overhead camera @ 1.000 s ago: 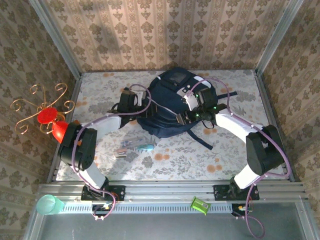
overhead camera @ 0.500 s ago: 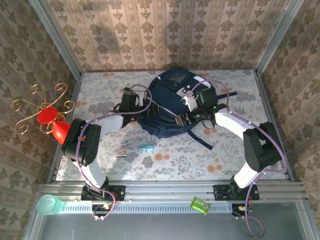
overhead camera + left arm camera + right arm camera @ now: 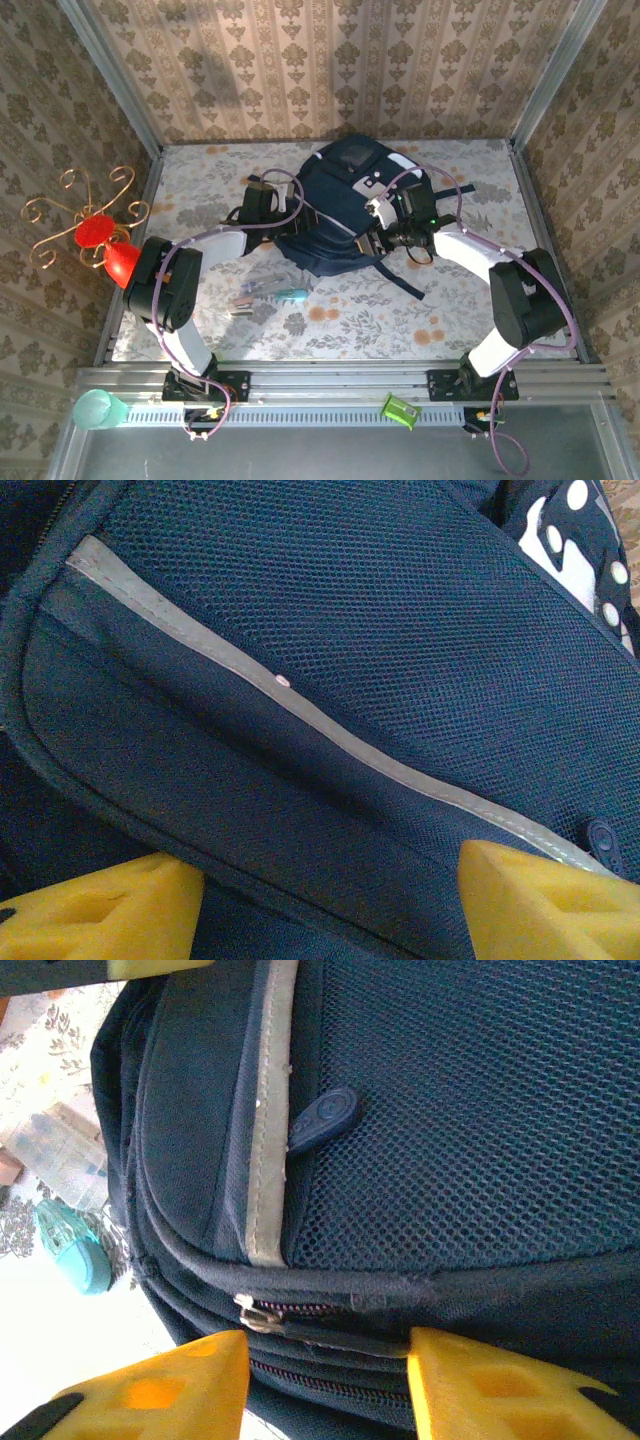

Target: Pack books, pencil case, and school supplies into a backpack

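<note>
**1. Change of state**
- Over the last 1 s the right pincer has moved from the upper face of the backpack toward its near right edge.
- The left arm's elbow has shifted slightly. The left pincer remains at the backpack's left side.
- The backpack itself has not visibly moved.
- Judgement: the right arm is now lined up on the main zip. The step in hand is probably working that zip while the left arm steadies the fabric.

**2. Right pincer**
- In the right wrist view, the right pincer has its fingers well apart and holds nothing.
- The metal zip pull lies just ahead of the gap, nearer the left finger.
- Contact with the fabric cannot be confirmed.

**3. Left pincer**
- In the left wrist view, the left pincer is also spread wide and holds nothing.
- The mesh pocket and its grey strip lie directly ahead of it.
- The frames do not show whether the fingertips press the cloth.

**4. Task items**
- The backpack lies flat at mid-counter.
- The school supplies, including the teal-handled tool, rest loose on the counter just beside the backpack's near edge, not yet packed.
</note>
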You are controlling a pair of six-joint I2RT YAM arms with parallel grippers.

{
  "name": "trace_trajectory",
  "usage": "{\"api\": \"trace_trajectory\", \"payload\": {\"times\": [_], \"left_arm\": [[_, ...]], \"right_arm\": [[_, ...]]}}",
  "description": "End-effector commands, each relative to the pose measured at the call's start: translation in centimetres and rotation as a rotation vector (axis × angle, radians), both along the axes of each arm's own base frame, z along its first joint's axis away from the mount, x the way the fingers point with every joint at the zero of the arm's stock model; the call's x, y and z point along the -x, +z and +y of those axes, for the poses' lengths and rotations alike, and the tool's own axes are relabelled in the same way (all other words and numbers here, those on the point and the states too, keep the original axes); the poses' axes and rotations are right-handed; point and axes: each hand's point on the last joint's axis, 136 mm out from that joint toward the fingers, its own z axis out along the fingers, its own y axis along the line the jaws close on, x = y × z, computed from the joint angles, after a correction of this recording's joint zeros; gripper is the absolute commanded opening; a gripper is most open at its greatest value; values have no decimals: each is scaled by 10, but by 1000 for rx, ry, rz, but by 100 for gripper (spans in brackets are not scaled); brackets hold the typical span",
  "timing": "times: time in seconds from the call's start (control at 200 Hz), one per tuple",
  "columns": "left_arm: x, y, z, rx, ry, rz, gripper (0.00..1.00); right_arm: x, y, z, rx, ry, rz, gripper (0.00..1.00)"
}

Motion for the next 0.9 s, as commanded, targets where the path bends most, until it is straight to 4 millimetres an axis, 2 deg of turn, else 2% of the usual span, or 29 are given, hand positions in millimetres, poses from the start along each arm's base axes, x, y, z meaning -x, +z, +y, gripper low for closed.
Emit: {"api": "trace_trajectory", "payload": {"times": [0.0,0.155,0.44,0.545,0.675,0.77,0.895], "left_arm": [[-1,6,-13,31,-37,1,68],[-2,7,-13,29,-38,-2,68],[-1,6,-14,29,-42,2,68],[-2,5,-14,30,-40,3,68],[-2,5,-15,31,-43,4,68],[-2,7,-15,32,-44,2,68],[-3,6,-15,31,-43,0,68]], "right_arm": [[12,11,7,-61,39,10,40],[18,12,8,-77,47,14,35],[23,11,8,-102,42,17,33],[20,13,6,-97,26,-17,38],[13,18,3,-20,-20,-106,50],[9,26,-2,26,-71,-188,54],[9,22,-3,89,-79,-220,58]]}}
